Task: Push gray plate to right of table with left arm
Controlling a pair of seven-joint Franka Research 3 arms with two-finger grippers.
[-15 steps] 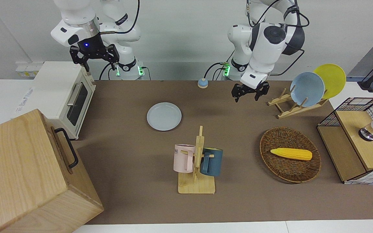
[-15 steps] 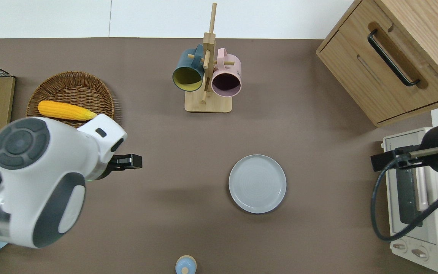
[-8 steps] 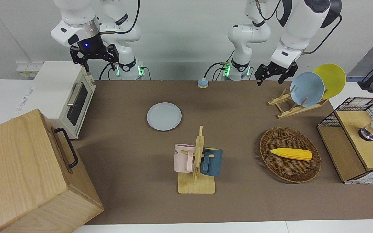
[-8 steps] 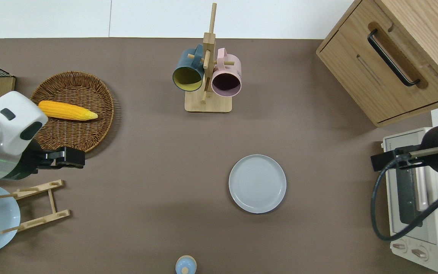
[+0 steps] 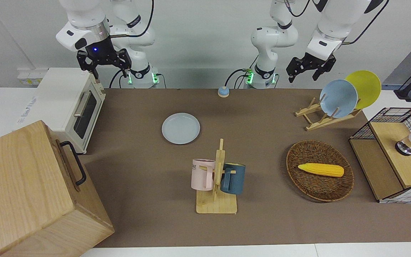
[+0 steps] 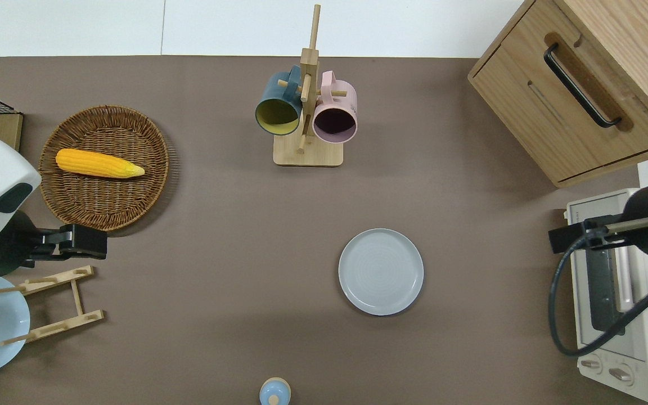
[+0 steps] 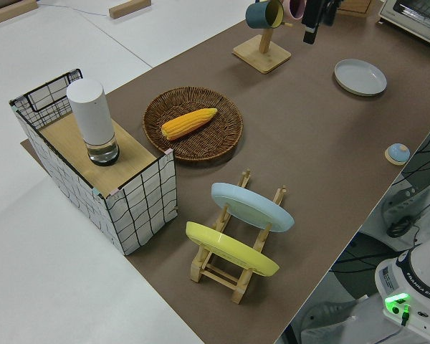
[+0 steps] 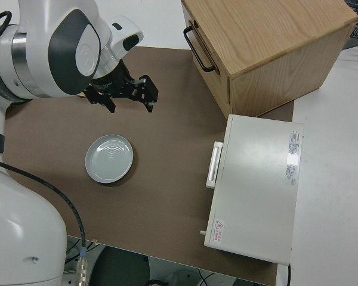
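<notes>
The gray plate (image 5: 181,128) lies flat on the brown table (image 5: 262,225), nearer the right arm's end; it also shows in the overhead view (image 6: 381,271), the left side view (image 7: 360,77) and the right side view (image 8: 109,158). My left gripper (image 5: 310,69) is open and empty, raised high. In the overhead view my left gripper (image 6: 85,243) hangs over the gap between the wicker basket and the plate rack, well apart from the plate. My right arm is parked, its gripper (image 5: 103,63) open with a blue light lit on the wrist.
A mug rack (image 5: 217,182) with a pink and a blue mug stands farther from the robots than the plate. A wicker basket with corn (image 5: 319,175), a rack with blue and yellow plates (image 5: 337,98), a wire box (image 5: 394,153), a toaster oven (image 5: 73,103) and a wooden cabinet (image 5: 23,189) line the ends.
My left gripper rose and swung from over the table's middle toward the left arm's end, to over the plate rack's edge. The gray plate and the right arm stayed still.
</notes>
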